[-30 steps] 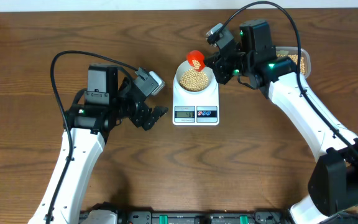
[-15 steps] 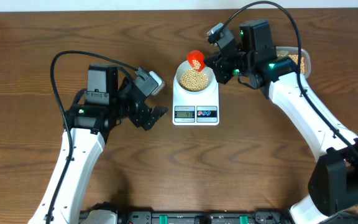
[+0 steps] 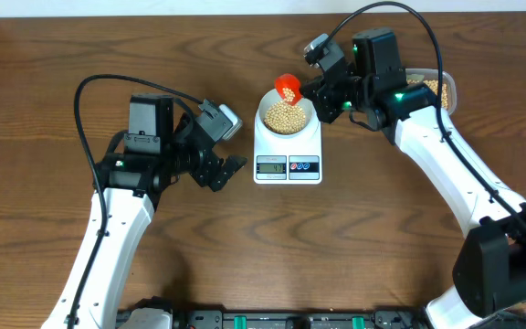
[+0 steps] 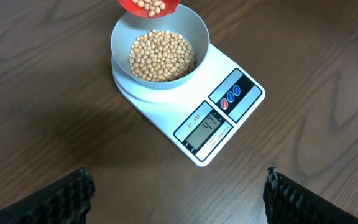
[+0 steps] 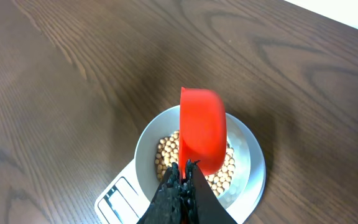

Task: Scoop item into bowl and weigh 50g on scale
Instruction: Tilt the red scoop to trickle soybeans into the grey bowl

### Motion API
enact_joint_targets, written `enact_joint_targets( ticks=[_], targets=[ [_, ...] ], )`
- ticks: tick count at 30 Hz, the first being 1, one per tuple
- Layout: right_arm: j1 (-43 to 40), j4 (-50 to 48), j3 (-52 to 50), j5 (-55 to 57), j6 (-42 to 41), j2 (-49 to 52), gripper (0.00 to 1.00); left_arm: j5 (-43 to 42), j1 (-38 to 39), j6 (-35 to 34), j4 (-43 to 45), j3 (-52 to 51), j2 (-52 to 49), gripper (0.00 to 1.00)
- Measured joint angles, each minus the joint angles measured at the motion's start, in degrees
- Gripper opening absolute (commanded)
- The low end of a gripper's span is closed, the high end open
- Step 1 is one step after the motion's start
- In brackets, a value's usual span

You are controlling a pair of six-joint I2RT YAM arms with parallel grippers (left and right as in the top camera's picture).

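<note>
The pale bowl [image 3: 261, 114] sits on the white scale [image 3: 288, 149] and holds a layer of tan beans [image 3: 288, 117]. My right gripper [image 3: 322, 96] is shut on the handle of a red scoop [image 3: 287, 87], which hangs over the bowl's far rim. In the right wrist view the scoop [image 5: 202, 127] is tilted over the beans [image 5: 166, 155], in front of my right gripper [image 5: 185, 168]. The left wrist view shows beans inside the scoop [image 4: 148, 6], above the bowl [image 4: 194, 28] and the scale [image 4: 166, 115]. My left gripper [image 3: 229, 169] is open and empty, left of the scale.
A clear plastic tub [image 3: 436, 90] with more beans stands behind the right arm at the back right. The scale's display and its red and blue buttons [image 4: 232, 96] face the table's front. Bare wood lies between the left fingers [image 4: 67, 196].
</note>
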State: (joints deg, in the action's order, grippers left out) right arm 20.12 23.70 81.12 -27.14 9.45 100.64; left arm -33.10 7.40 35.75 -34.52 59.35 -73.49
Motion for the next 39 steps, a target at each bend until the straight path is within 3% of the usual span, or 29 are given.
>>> enact_joint_targets(
  ticks=[10,26,39],
  targets=[
    [0.0,0.0,0.0,0.0,0.3,0.0,0.01,0.0,0.0,0.0,0.0,0.0,0.0,0.9],
    [0.0,1.3,0.0,0.0,9.0,0.0,0.01,0.0,0.0,0.0,0.0,0.0,0.0,0.89],
    [0.0,1.9,0.0,0.3,11.4,0.0,0.01,0.0,0.0,0.0,0.0,0.0,0.0,0.9]
  ],
)
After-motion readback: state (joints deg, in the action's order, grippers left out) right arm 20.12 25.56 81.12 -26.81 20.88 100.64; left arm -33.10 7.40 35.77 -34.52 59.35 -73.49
